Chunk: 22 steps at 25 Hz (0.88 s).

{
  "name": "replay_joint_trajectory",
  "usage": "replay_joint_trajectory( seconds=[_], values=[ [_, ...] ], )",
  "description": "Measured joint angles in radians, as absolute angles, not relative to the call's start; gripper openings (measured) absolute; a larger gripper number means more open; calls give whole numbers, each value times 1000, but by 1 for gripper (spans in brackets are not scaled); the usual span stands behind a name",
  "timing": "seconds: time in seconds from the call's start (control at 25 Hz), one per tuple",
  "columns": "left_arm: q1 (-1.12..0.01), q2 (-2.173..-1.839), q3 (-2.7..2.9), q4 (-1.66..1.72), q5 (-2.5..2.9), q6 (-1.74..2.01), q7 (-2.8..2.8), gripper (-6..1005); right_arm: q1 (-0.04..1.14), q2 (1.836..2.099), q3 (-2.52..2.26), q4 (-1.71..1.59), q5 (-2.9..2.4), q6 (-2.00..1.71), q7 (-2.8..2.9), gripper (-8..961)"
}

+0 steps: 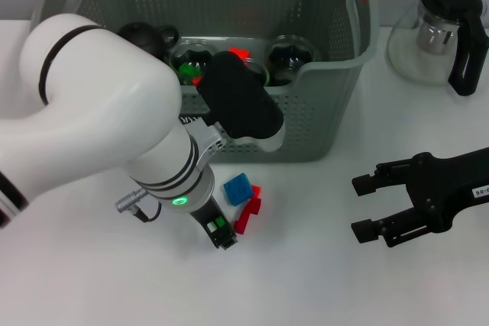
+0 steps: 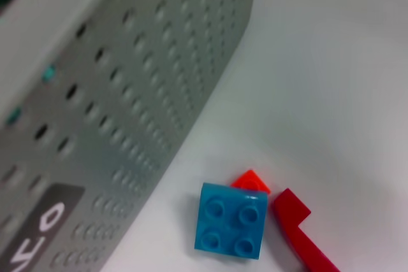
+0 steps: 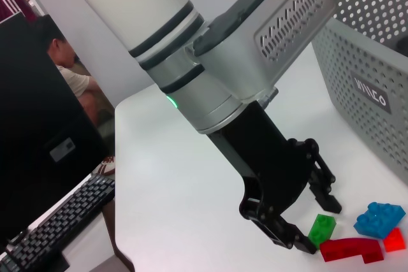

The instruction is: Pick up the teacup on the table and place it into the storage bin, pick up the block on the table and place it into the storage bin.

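Green block (image 3: pixel 322 228) sits between the open left claw (image 3: pixel 317 223) fingers, not yet gripped, low over the white table (image 1: pixel 321 280), just beside the blue block (image 1: pixel 238 188) and red pieces (image 1: pixel 248 214). Grey-green storage bin (image 1: pixel 321 120) stands close behind. Right claw (image 1: pixel 367 208) hovers spread wide, holding nothing, well apart.

Blue studded block (image 1: pixel 238 188) lies flat on the table just before the grey-green perforated storage bin (image 1: pixel 306 124).
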<state>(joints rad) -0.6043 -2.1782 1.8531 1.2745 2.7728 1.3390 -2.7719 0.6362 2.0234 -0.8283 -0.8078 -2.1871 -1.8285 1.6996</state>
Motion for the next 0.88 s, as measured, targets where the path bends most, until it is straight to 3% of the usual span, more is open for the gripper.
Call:
replay_joint_trajectory(
  seconds=[0.24, 0.64, 0.88],
  values=[
    [-608, -2178, 1859, 1263, 2770, 1338, -2772, 520, 635, 2025, -828, -809, -2185, -1828, 1700, 926],
    [-611, -2178, 1829, 1297, 2775, 1380, -2764, 412, 627, 2027, -828, -808, -2185, -1830, 1700, 927],
    [-585, -2175, 1730, 1416, 2776, 1495, -2722, 413, 620, 2028, -827, -813, -2186, -1835, 1700, 926]
  ],
)
